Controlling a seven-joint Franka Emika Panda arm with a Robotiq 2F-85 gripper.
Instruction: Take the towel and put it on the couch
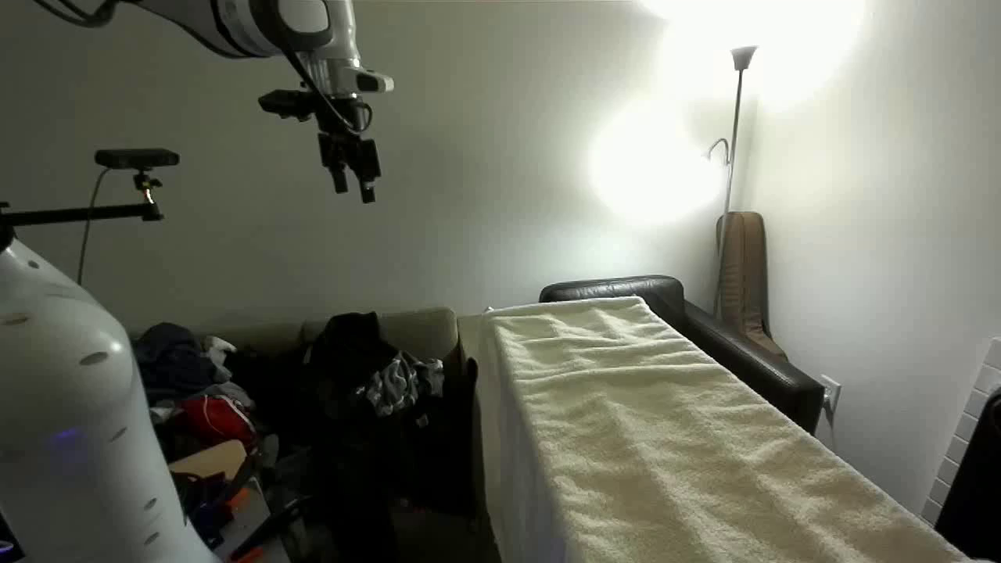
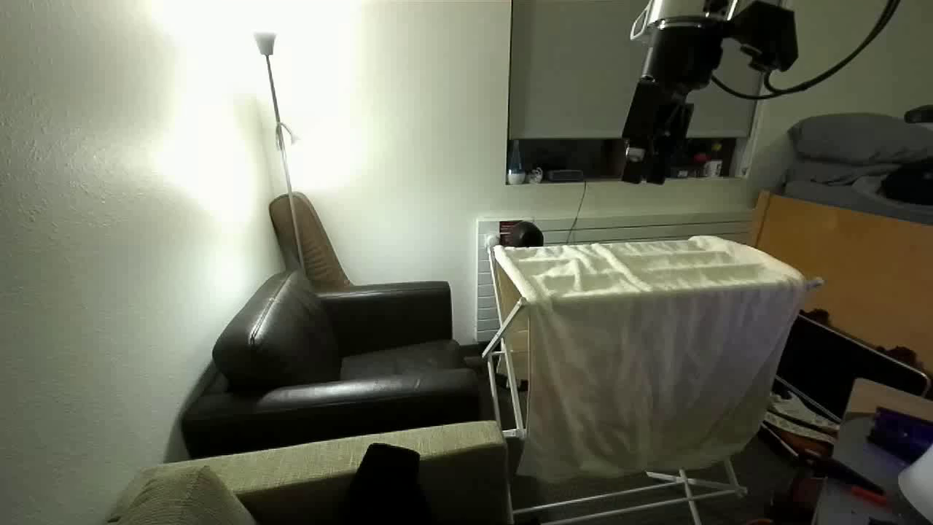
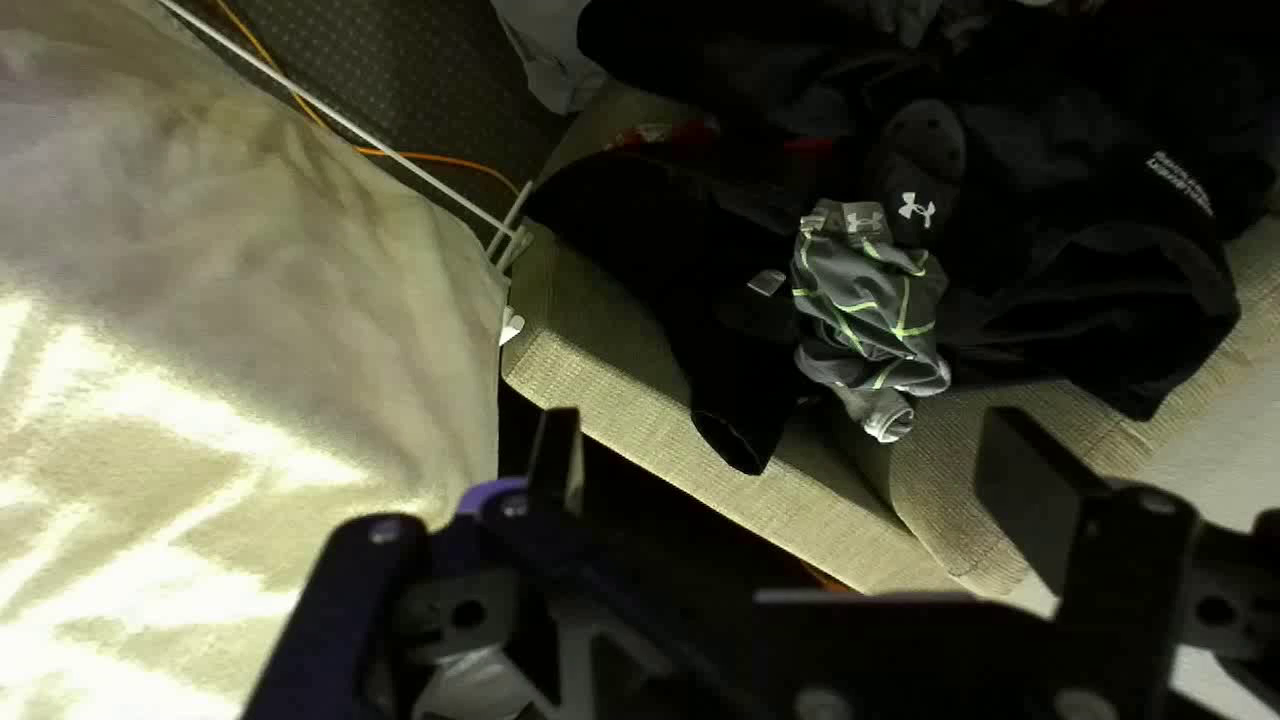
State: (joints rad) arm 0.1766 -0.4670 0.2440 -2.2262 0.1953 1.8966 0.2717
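One cream towel (image 2: pixel 649 379), sheet-sized, plain. Lay spread over a white drying rack (image 2: pixel 504 328), with a broad fall down the side. Seemed soft, limp and hard to damage; likely light at any one fold, but bulky and dragging when lifted whole. Promised best hold at the fold along the rack's upper edge. One black tool (image 1: pixel 355 191). Hung high, apart from the towel, spread wide and holding nothing.
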